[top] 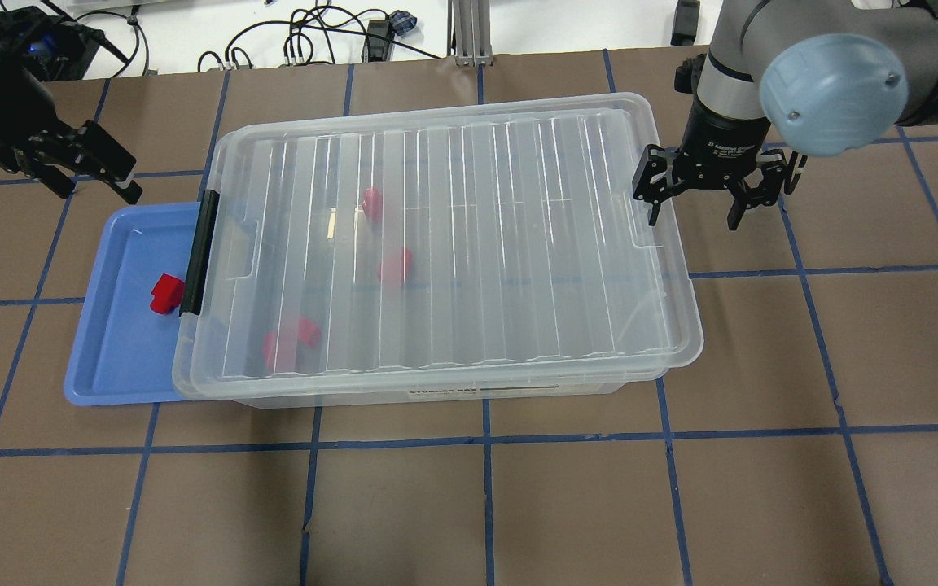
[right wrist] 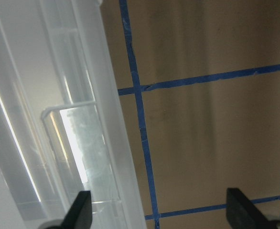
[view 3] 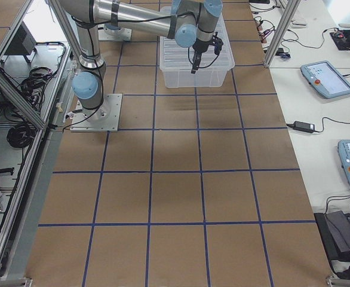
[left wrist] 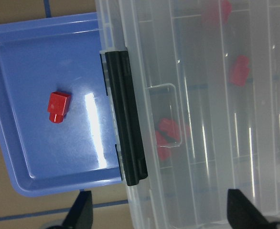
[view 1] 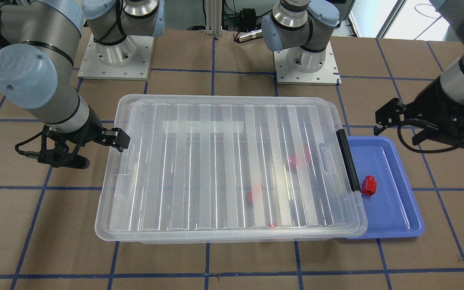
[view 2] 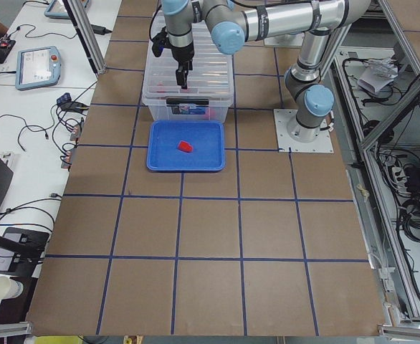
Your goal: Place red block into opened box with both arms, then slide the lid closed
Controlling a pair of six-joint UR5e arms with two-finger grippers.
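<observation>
A red block (top: 166,293) (view 1: 369,185) (left wrist: 59,106) lies alone on the blue tray (top: 111,358), close to the box's black bar (top: 199,252). The clear box (top: 436,395) stands mid-table, and the ribbed lid (top: 469,244) lies flat across its top and covers it. Other red blocks (top: 396,264) show blurred through the lid. My left gripper (top: 94,183) (left wrist: 161,212) hangs open and empty above the tray's far corner. Beside the box's opposite short end, my right gripper (top: 693,220) (right wrist: 159,210) is open and empty, one finger by the lid's notch.
The blue tray (view 1: 397,213) butts against the box's short end on my left. The brown table top (top: 518,505) carries blue tape lines. Cables (top: 306,41) lie past its far edge. Both arm bases (view 1: 115,60) stand behind the box.
</observation>
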